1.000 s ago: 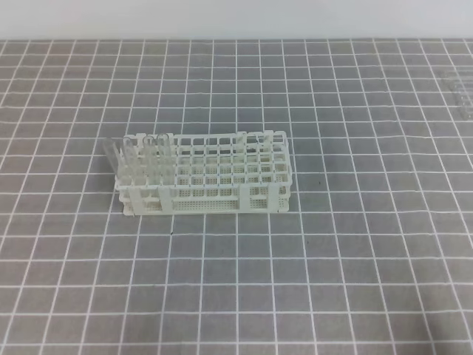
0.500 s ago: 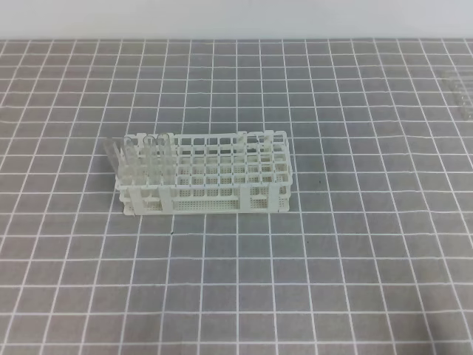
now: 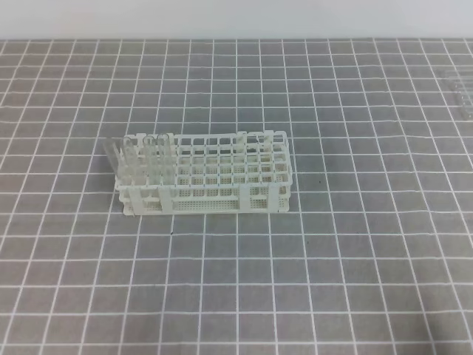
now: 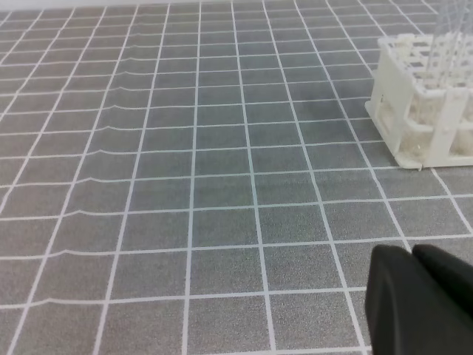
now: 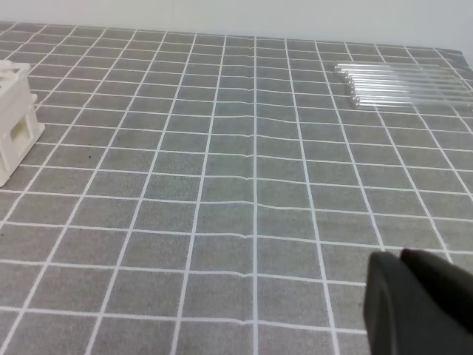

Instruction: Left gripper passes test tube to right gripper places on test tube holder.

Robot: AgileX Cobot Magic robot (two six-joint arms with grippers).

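Observation:
The white test tube holder point(image 3: 203, 176) stands mid-table, with a few clear tubes point(image 3: 137, 159) upright in its left end. Several more clear test tubes point(image 3: 462, 92) lie side by side at the far right edge; the right wrist view shows the test tubes point(image 5: 403, 85) ahead and to the right. Neither arm appears in the exterior high view. My left gripper point(image 4: 412, 253) shows at the bottom right of its own view, shut and holding nothing, with the holder point(image 4: 425, 103) ahead on the right. My right gripper point(image 5: 400, 257) is shut and holding nothing too, with the holder's corner point(image 5: 13, 118) at far left.
A grey mat with a white grid point(image 3: 295, 259) covers the table. A pale wall point(image 3: 236, 18) runs behind the far edge.

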